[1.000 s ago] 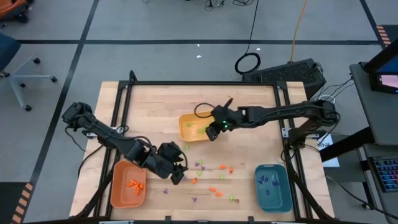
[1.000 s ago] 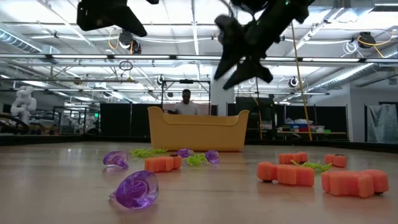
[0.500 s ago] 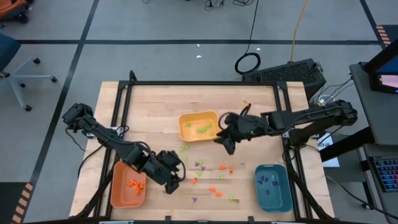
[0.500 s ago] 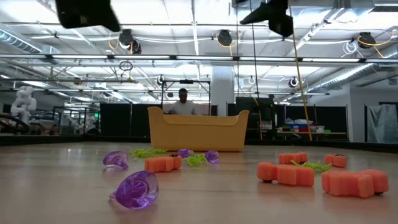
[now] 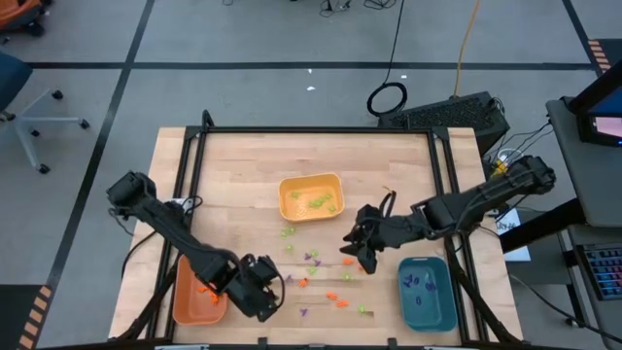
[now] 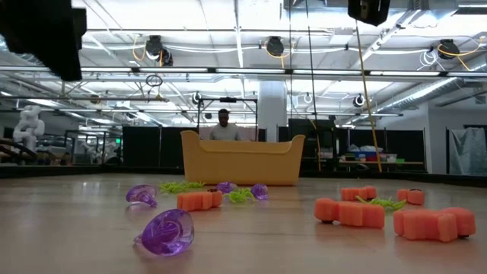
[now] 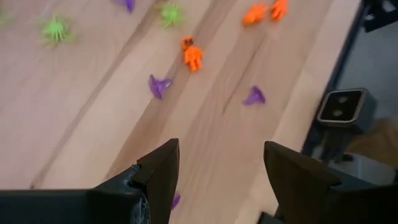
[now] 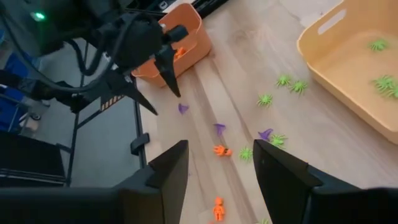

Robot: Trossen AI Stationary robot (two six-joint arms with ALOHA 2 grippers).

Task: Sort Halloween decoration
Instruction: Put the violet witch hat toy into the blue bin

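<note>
Both claws are spread open and carry nothing.

Left claw (image 5: 260,297) hovers low at the near-left of the counter (image 5: 243,165), just beside the orange tray (image 5: 194,303). Right claw (image 5: 362,243) hangs over the scatter, between the yellow tray (image 5: 311,196) and the teal tray (image 5: 425,292).

Halloween decoration: loose pieces (image 5: 326,270) lie mid-counter toward the near edge: orange figures (image 7: 191,55), green spiders (image 8: 266,99), purple hats (image 7: 158,86). Some are already sorted: orange in the orange tray, green in the yellow tray, purple in the teal tray.

Judged step: each arm is lining up its next pick.

How to do it well:
- Left: 1 purple hat lies right by the fingertips in its wrist view, but the orange figure farther in suits it better, since the orange tray is alongside.
- Right: pick 1 isolated piece. Purple hats suit it, teal tray is near.
- Come straight down, fingers either side of 1 piece only. Pieces are tiny and light, so a skewed close will likely flick them away.
- Avoid the spots where a spider and a hat lie touching or nearly so; take singles first.

Room:
- Far half of the counter is bare wood, good for transit.
- Near edge is tight: several pieces lie close to it and to the frame rail (image 7: 341,106).
- The claws are well apart now; both reaching mid-scatter would crowd them, so stagger.
</note>
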